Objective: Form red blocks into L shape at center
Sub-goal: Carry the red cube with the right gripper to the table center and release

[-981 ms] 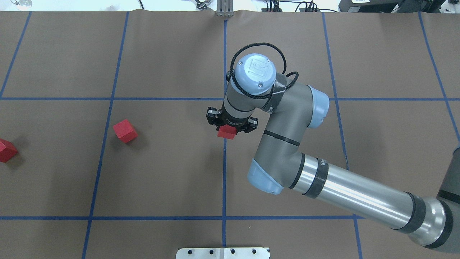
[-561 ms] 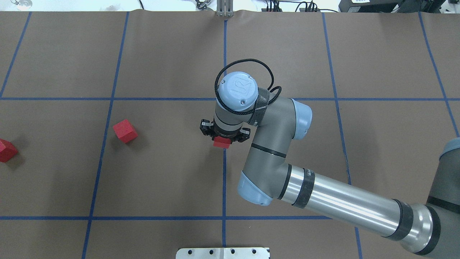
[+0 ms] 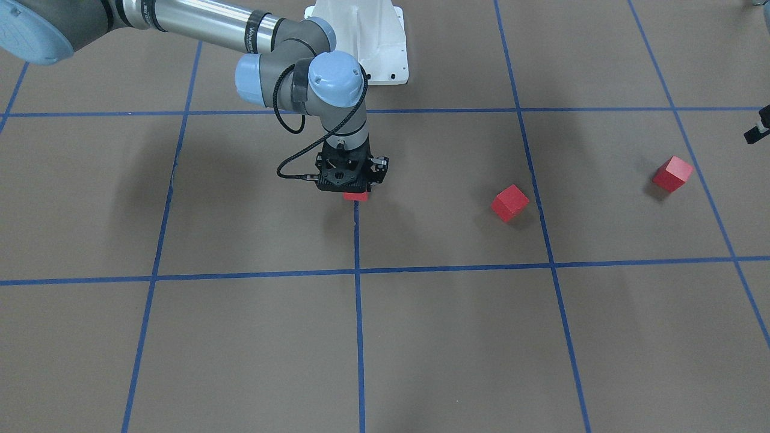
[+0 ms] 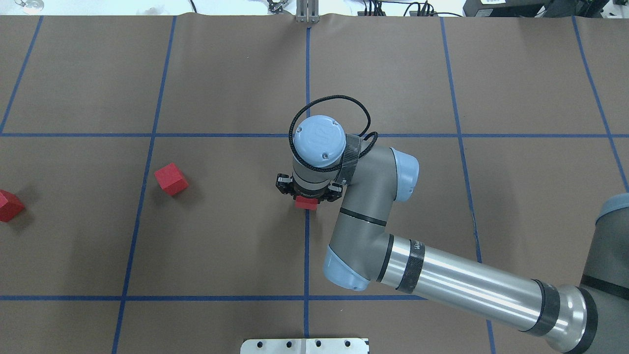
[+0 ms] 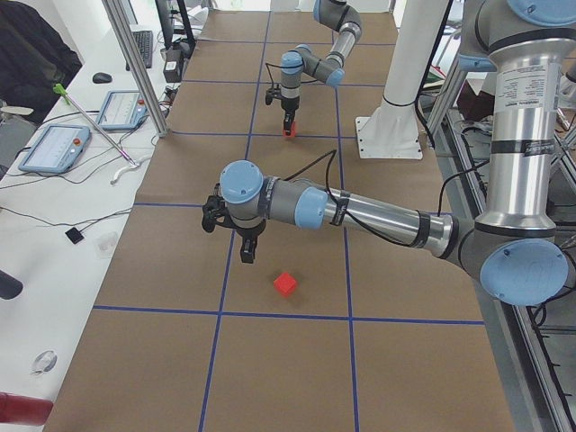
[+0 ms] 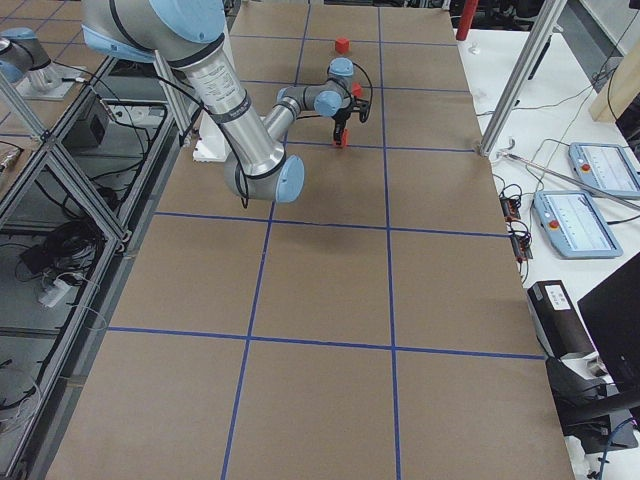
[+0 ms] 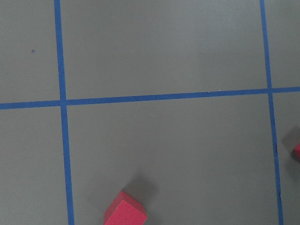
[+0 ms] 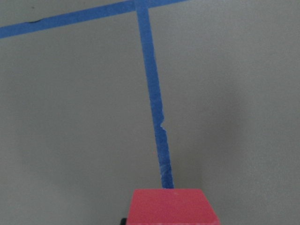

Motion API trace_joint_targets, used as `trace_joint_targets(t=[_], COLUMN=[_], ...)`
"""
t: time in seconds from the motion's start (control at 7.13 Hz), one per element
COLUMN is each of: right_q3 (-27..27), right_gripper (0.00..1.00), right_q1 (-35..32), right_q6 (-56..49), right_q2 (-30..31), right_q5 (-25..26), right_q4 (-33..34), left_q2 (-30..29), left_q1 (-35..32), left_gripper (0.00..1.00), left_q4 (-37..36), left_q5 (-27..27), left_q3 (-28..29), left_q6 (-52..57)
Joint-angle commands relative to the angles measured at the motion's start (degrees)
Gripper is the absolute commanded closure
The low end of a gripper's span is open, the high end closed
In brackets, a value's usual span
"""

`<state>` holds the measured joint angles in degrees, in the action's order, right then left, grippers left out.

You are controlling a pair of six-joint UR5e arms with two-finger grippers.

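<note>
At mid-frame overhead, the right gripper (image 4: 308, 195) holds a red block (image 4: 306, 204) over the middle blue line (image 4: 306, 246); it is likely light, stiff and matte, best pinched squarely on opposite faces.

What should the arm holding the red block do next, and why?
Probably set it down and let go. The right gripper grips one red block over the middle blue line, while a second red block and a third red block lie apart on its left.
</note>
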<state>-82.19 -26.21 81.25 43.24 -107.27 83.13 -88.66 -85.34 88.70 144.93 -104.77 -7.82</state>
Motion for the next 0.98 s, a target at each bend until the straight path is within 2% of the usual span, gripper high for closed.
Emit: trace_joint_targets(t=[0.0, 0.14, 0.28, 0.42, 0.7, 0.84], right_q3=[0.2, 0.2, 0.0, -0.7, -2.8, -6.9], right_gripper=[0.35, 0.04, 0.01, 0.01, 0.00, 0.00], right_q1=[0.8, 1.3, 1.4, 1.4, 0.9, -1.5], right_q6=[-0.9, -1.6, -1.6, -3.0, -3.2, -3.4], right_q2=[0.3, 0.3, 0.0, -0.1, 0.3, 2.2], right_q5=[1.4, 2.5, 2.9, 3.0, 3.0, 1.7], right_q4=[0.0, 0.0, 0.0, -0.1, 0.0, 0.1], left_q2=[0.0, -0.6, -0.8, -1.4, -7.5, -10.5], left_q1=[0.0, 0.0, 0.9, 5.7, 17.1, 22.4], left_gripper=[0.00, 0.00, 0.00, 0.00, 0.00, 0.00], left_q4=[0.1, 0.0, 0.2, 2.2, 9.2, 10.6], left_q5=[0.0, 0.0, 1.2, 3.5, 1.3, -3.2], left_q3=[0.0, -0.1, 0.4, 0.2, -0.1, -0.2], left_q6=[0.0, -0.1, 0.3, -3.8, -34.8, -46.0])
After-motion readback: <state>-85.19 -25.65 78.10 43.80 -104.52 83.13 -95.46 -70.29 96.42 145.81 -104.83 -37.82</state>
